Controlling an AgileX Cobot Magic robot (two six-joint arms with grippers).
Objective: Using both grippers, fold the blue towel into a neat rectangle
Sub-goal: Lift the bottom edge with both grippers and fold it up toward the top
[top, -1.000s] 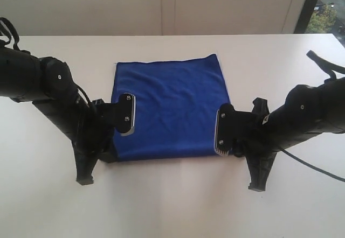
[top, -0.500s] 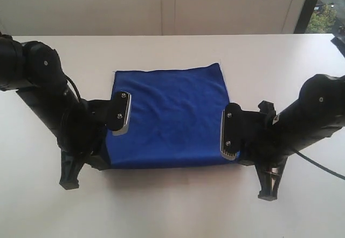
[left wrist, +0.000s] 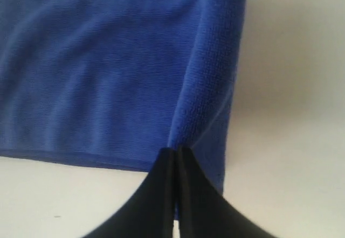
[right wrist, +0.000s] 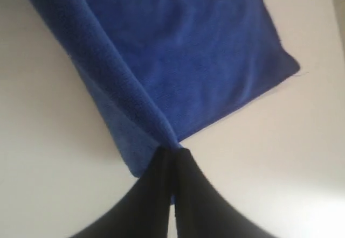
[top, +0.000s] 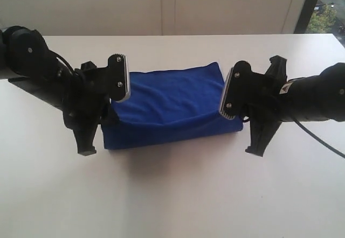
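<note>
The left end effector (left wrist: 175,153) and the right end effector (right wrist: 171,151) each clench a corner of the towel (top: 172,100). Both corners are held off the bench (top: 172,195), probably so the edge folds over evenly.

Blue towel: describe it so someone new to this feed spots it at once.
In the middle of the white table lies the blue towel, pinched at either side by the left claw and the right claw. It is the only coloured, soft thing there: deep royal blue, plain and rumpled.
</note>
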